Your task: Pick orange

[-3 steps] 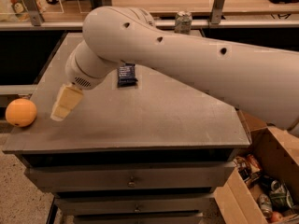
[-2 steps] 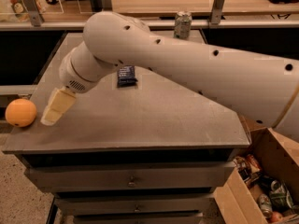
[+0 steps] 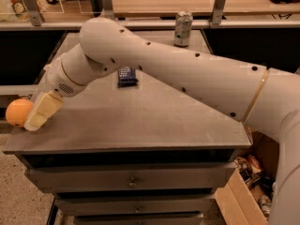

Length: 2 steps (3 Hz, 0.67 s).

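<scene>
The orange (image 3: 17, 111) is a round yellow-orange fruit at the far left edge of the grey cabinet top (image 3: 140, 121). My gripper (image 3: 38, 115) is at the end of the big white arm that reaches in from the right, and sits right against the orange's right side. One cream-coloured finger (image 3: 44, 109) covers part of the fruit. I cannot see whether it touches or holds the orange.
A small dark blue snack packet (image 3: 127, 76) lies mid-table behind the arm. A drink can (image 3: 183, 28) stands at the back right. A cardboard box (image 3: 248, 182) with cans sits on the floor at the right. Drawers (image 3: 131, 182) run below the top.
The gripper has moved left and slightly down across the table, from well apart from the orange to right against it. The orange has not moved.
</scene>
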Available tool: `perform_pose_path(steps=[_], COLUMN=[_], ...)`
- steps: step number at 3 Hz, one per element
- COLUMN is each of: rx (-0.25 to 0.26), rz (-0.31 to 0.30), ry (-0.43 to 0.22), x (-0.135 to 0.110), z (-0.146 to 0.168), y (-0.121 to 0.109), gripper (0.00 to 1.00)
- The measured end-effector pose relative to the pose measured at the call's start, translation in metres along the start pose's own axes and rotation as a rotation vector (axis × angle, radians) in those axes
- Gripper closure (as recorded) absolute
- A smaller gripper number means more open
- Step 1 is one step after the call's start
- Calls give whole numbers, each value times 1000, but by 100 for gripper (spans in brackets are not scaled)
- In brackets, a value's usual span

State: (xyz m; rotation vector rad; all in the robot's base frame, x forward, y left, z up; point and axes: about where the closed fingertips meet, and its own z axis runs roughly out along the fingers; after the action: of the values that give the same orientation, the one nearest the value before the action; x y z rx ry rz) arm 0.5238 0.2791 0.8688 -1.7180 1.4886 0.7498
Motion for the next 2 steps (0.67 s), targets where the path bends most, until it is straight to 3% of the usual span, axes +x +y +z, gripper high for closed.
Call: perform_pose_path(steps=[2], rx=[-93], rz=[-2], ry=[-66], x=[-13], z=[33], y=[16], gripper=[0])
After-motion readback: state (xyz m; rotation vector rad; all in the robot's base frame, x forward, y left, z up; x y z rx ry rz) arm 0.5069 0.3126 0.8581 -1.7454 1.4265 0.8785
